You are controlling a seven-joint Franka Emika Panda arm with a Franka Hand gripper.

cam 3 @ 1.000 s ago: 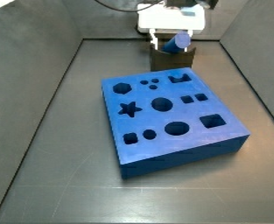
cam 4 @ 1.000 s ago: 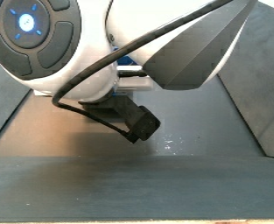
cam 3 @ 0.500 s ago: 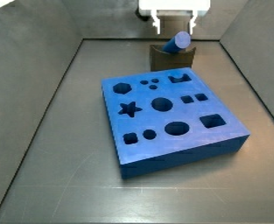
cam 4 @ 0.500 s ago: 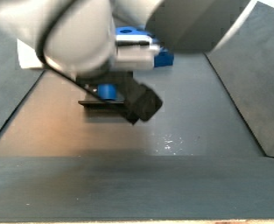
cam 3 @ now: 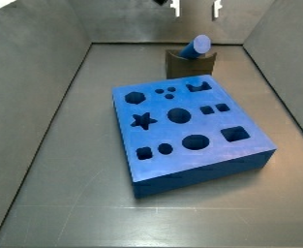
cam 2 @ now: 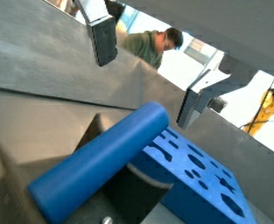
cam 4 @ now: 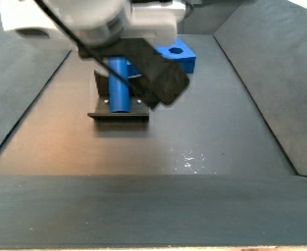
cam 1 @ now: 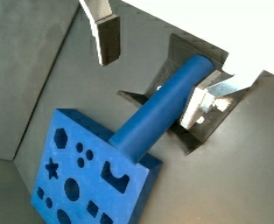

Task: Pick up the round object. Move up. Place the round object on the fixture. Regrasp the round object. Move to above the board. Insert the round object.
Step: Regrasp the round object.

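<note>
My gripper (cam 3: 196, 9) hangs high above the back of the enclosure, its two fingers spread apart with nothing between them, only the tips showing at the upper edge of a side view. Below it, the round object (cam 3: 196, 46), a blue cylinder peg, rests tilted in the notch of the fixture (cam 3: 189, 66), its round end raised toward the board and clear of my fingers. In both wrist views the silver fingers (cam 1: 108, 33) (cam 2: 101, 38) stand well apart on either side of the peg (cam 1: 163, 101) (cam 2: 94, 167), touching nothing. The fixture (cam 1: 188, 131) sits just behind the board (cam 3: 190, 125), whose far edge lies near its base; whether the two touch I cannot tell. The board (cam 1: 87, 176) (cam 2: 199, 178) lies flat on the dark floor (cam 3: 63, 145), with open floor along its left side and front, and a narrower strip on its right before the sloping grey wall (cam 3: 286, 97). In another side view a dark part of my arm (cam 4: 149, 74) crosses in front of the peg (cam 4: 119, 83), hiding its upper end, and the fixture's base (cam 4: 119, 115) shows beneath; only a corner of the board (cam 4: 177, 57) peeks out behind. My wrist body is cut off in every view.
</note>
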